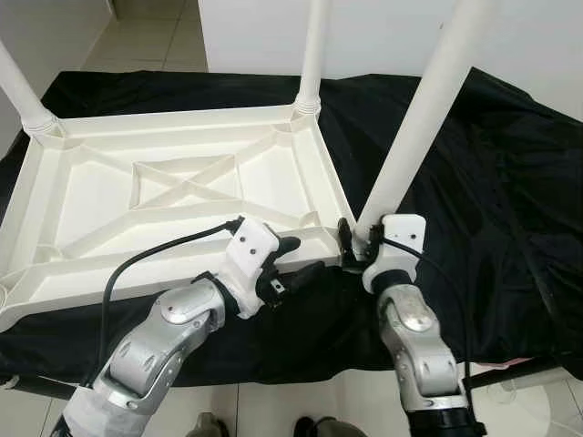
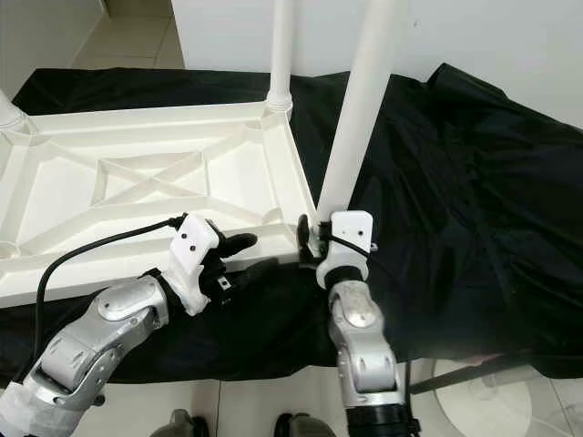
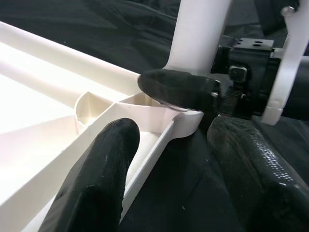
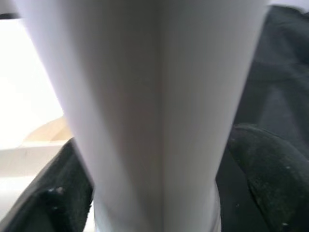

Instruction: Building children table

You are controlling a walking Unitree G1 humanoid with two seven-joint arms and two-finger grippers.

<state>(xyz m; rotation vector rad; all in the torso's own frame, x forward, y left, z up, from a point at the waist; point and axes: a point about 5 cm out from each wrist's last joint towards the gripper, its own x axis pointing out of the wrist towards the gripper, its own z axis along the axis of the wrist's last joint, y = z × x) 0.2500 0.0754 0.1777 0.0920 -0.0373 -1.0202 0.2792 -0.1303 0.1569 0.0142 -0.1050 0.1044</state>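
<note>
white plastic children's table [image 1: 173, 196], upside down on a black cloth [image 1: 492, 191], two white legs [image 1: 312, 55] already standing at its far corners. left pincer [image 1: 296, 259] spread, fingers either side of the near rim by the near right corner socket. right pincer [image 1: 353, 238] pinching the base of a tilted white tubular leg [image 1: 419, 118] at that corner.

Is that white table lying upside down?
Yes. The tabletop shows its ribbed underside facing up, and its legs point upward from the corners.
</note>
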